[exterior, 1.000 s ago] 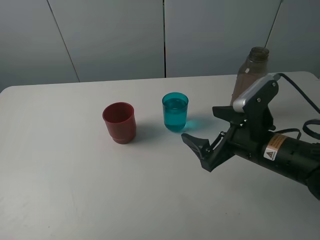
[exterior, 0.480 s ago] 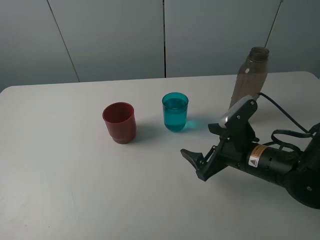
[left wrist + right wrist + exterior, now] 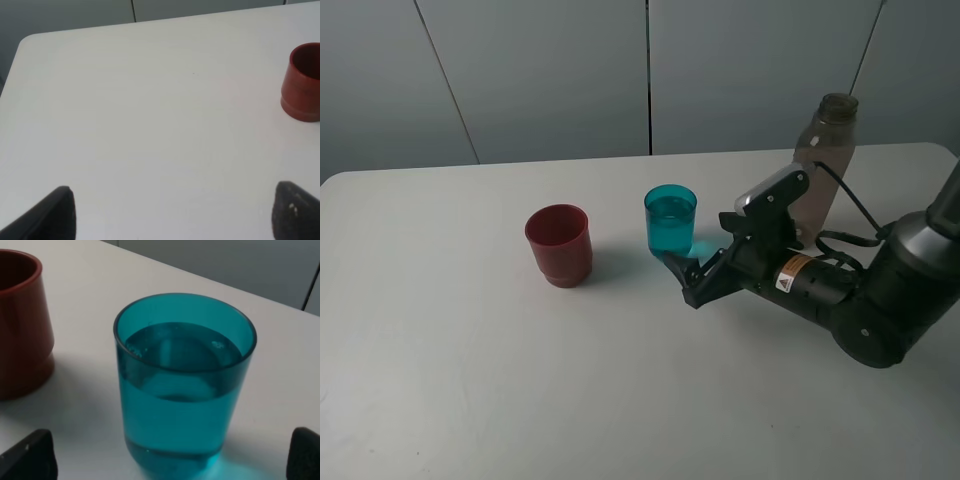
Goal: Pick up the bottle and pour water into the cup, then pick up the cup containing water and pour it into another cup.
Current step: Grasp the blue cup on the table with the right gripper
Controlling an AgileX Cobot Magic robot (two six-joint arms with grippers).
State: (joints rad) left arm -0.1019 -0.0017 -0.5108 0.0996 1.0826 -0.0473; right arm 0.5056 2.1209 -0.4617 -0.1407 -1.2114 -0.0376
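The cup [image 3: 670, 223], a small see-through teal tumbler, stands upright on the white counter [image 3: 470, 380] directly in front of the right claw [image 3: 700, 245]. It holds clear water to a level not far below its rim. The right claw is spread wide and lies low over the counter, aimed at the cup. In the right wrist view its two black fingertips [image 3: 27, 457] sit at either side of the cup's [image 3: 185, 385] lower part, with bare counter showing between each tip and the teal wall. Nothing is pinched.

Another cup [image 3: 559, 245], opaque dark red with a narrower stepped base, stands upright on the far side of the teal cup from the right claw. There is a clear gap between the two cups. Its inside is too dark to tell whether it holds anything.

The bottle [image 3: 825, 150], tall, smoky grey-brown and uncapped, stands upright behind the right claw, beside the arm, which hides its lower part. It is well apart from both cups.

The left claw [image 3: 175, 215] appears only in the left wrist view. Its fingers are spread far apart over bare counter and grip nothing. The red cup [image 3: 302, 82] is ahead of it, off toward one finger's side.
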